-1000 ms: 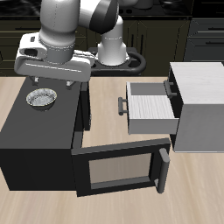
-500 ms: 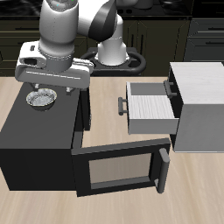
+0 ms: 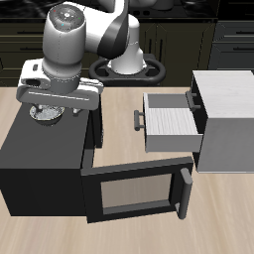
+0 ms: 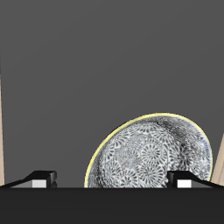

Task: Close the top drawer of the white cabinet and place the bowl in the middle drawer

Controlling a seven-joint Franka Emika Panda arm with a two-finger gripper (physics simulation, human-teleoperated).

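- Exterior view shows the bowl (image 3: 46, 116) as a small round dish of shiny silver-grey metal with a speckled rim, sitting on the flat matte top of the big black box (image 3: 40, 159), its back edge hidden by the robot's hand.
- Right above the bowl hangs the end effector (image 3: 48, 107), a blocky white-and-grey piece on a rounded glossy arm; its fingertips show below it from this side.
- From the wrist view, the bowl's (image 4: 156, 153) inside is covered in a dense lacy grey pattern, ringed by a thin pale yellow edge, and it lies on plain dark grey.
- Two pale fingertips (image 4: 39, 178) stand well apart in that view, with nothing held between them, so the end effector (image 4: 112, 180) is released and not touching the bowl.
- The white cabinet (image 3: 226, 121) is a boxy pale block with a faintly streaked top, standing on the wood-grain bench (image 3: 124, 109).
- One white box drawer (image 3: 171, 121) with a faintly striped floor and a dark grey bar handle juts out of the cabinet; which level it is I cannot tell.
- The black box's windowed door (image 3: 134, 192) hangs open, with a dark bar handle at its edge.
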